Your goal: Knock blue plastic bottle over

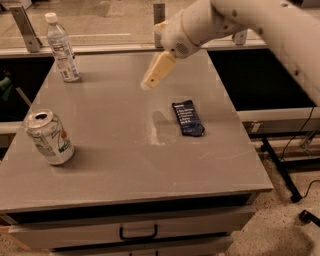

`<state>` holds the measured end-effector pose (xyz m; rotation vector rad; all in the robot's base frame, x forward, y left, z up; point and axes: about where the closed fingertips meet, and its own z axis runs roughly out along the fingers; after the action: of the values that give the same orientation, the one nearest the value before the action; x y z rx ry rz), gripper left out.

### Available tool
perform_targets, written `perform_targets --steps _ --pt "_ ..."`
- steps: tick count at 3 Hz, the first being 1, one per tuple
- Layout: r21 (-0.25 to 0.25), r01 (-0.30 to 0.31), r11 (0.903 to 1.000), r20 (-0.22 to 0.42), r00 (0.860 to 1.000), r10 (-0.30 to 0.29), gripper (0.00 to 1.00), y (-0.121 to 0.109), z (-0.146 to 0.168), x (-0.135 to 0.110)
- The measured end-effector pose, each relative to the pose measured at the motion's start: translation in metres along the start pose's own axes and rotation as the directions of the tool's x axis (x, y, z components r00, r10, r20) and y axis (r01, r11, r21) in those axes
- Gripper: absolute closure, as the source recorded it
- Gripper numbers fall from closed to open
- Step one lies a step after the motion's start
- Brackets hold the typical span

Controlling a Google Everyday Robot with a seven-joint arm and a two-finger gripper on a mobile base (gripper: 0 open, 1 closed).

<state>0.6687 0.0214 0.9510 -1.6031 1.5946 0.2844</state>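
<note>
1. Blue plastic bottle [61,50]: it stands upright with its white cap on, at about 10 o'clock on the desk [110,165], close to the far-left corner and just short of the back edge.
2. The gripper [149,84] hangs above the desk at about 12 o'clock from the desk's middle. It points down and to the left, and it is well apart from the bottle, which lies at its 10 o'clock.
3. Its tan fingers [159,70] are wide open, but line up as one wedge with no gap showing. They hold nothing and touch nothing.
4. The white arm [225,20] comes in from the upper right corner and slopes down to the gripper.
5. A silver-green soda can [50,137] stands at about 8 o'clock on the desk, near the left edge, with its top opened.
6. A flat dark blue packet [187,118] lies at about 3 o'clock from the desk's middle, below and to the right of the gripper.
7. The desk top is plain matte grey, with a pale glare patch just left of the packet. Under its front edge is a drawer with a dark handle [138,233].
8. Behind the desk runs a pale ledge with upright metal posts [159,12]. Dark gaps open on both sides of the desk.
9. At about 4 o'clock, a speckled floor [280,225] carries a black cable [295,150].
</note>
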Motion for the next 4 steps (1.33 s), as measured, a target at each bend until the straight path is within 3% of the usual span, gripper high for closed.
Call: perform_targets --steps 1,2,4 --pt "0.007 -0.021 0.9998 0.093 0.995 0.02 0.0 -0.022 0.065 -0.028" --pt "-0.001 -0.064 0.998 0.176 0.982 0.063 0.0 -0.037 0.121 -0.057" --pt "-0.075 -0.12 0.9899 0.323 0.936 0.138 0.0 -0.041 0.194 -0.114"
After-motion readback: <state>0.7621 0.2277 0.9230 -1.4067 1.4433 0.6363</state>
